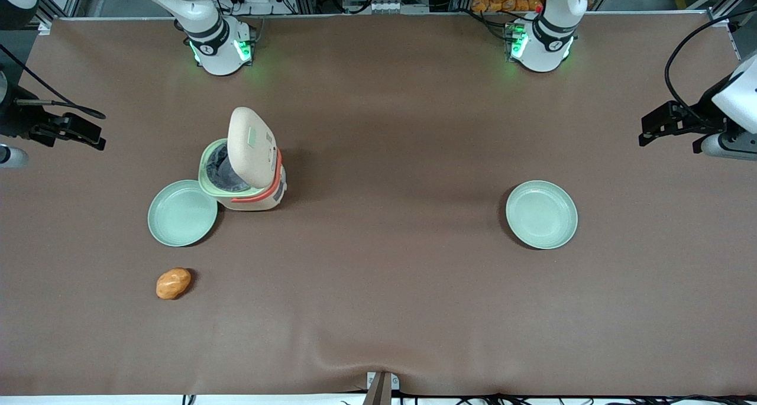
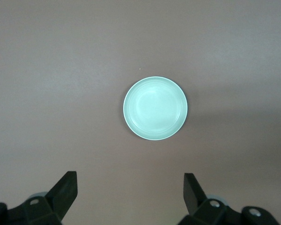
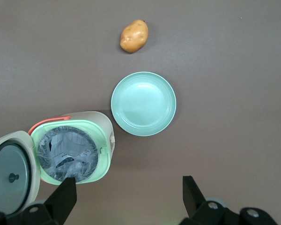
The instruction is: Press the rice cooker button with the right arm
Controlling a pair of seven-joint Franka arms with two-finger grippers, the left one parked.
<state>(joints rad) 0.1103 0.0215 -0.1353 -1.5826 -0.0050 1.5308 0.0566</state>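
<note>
The rice cooker (image 1: pixel 248 177) stands on the tabletop (image 1: pixel 390 275) toward the working arm's end, with its cream lid (image 1: pixel 253 146) swung up and open. The pale green button (image 1: pixel 252 136) shows as a small patch on the raised lid's outer face. Inside the green rim sits a dark pot (image 3: pixel 68 155), and in the right wrist view something crumpled, clear and plastic-looking lies in it; what it is cannot be told. The lid's grey inner plate (image 3: pixel 8 179) also shows in that view. A coral band (image 1: pixel 269 193) runs round the cooker's body.

A pale green plate (image 1: pixel 182 213) lies touching or just beside the cooker, nearer the front camera, and holds nothing. A second green plate (image 1: pixel 541 214), likewise bare, lies well apart toward the parked arm's end. A potato (image 1: pixel 173 283) rests on the tabletop near the first plate, nearer still to the front camera.

The gripper (image 3: pixel 129 199) of the right arm (image 1: pixel 35 124) hangs above the tabletop at the working arm's end, well away from the cooker, with its two fingers (image 3: pixel 65 197) spread wide and holding nothing.

The tabletop is covered in plain brown cloth, slightly rumpled at its front edge. Past it stand metal framing, cables and the arms' white bases with green lights (image 1: pixel 239 49).
</note>
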